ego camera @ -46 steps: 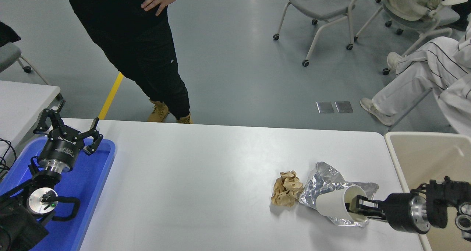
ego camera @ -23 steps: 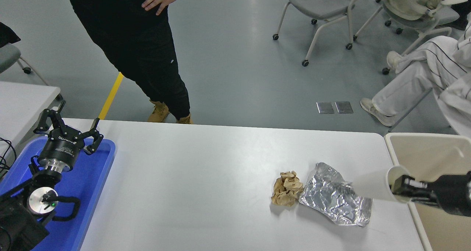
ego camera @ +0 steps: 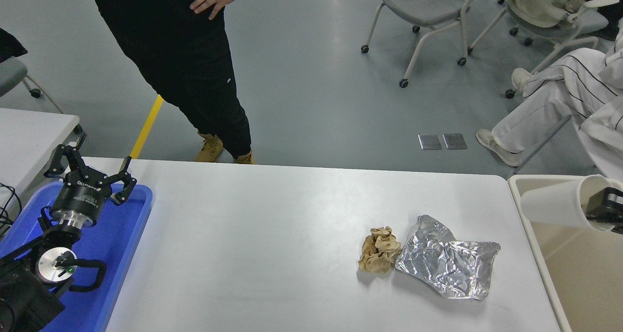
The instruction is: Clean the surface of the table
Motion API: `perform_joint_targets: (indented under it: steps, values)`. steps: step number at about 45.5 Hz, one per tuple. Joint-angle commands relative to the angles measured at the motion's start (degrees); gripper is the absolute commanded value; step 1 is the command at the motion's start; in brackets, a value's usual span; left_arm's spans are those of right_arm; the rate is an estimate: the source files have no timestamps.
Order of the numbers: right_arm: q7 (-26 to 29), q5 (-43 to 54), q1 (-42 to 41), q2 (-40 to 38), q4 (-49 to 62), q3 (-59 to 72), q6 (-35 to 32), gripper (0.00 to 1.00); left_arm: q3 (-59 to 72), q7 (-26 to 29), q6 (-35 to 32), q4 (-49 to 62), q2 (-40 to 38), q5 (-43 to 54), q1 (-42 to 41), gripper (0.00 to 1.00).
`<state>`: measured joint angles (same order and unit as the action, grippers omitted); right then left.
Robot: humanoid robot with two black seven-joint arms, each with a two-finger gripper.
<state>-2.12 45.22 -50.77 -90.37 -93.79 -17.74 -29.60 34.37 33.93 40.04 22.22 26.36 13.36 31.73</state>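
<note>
1. Right gripper (ego camera: 603, 206) comes in at the right edge, mostly out of view; it seems to pinch the rim of a white paper cup (ego camera: 557, 206), held on its side over a beige bin (ego camera: 574, 273) just past the table's right edge.
2. Left gripper (ego camera: 92, 174), parked at the near left corner, hangs with fingers spread over a blue tray (ego camera: 121, 244).
3. Near the right edge of the table (ego camera: 253, 234) lie a crumpled foil sheet (ego camera: 445, 264) and, touching its left side, a brown paper wad (ego camera: 378, 250).
4. Judging by looks, both are light and soft. The foil will crush and may slide on the glossy top; pinch a raised fold. Take the wad around its middle.
5. Beyond the far edge stands a person in black (ego camera: 180, 64); another sits at the far right.
</note>
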Motion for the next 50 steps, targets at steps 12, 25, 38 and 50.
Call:
perform_joint_targets:
  steps: [12, 25, 38, 50]
  values:
    - [0.0, -0.5, -1.9, -3.2, 2.8, 0.3, -2.7, 0.00, 0.0, 0.0, 0.0, 0.0, 0.0, 0.0, 0.0, 1.00]
    - [0.4, -0.6, -1.4, -3.1, 10.7, 0.7, -2.0, 0.00, 0.0, 0.0, 0.0, 0.0, 0.0, 0.0, 0.0, 1.00]
    - [0.3, -3.4, -1.3, -1.2, 16.3, 6.7, 8.2, 0.00, 0.0, 0.0, 0.0, -0.1, 0.0, 0.0, 0.0, 1.00]
    - [0.4, -9.0, -1.1, 4.4, 16.4, 17.7, 20.9, 0.00, 0.0, 0.0, 0.0, 0.0, 0.0, 0.0, 0.0, 1.00]
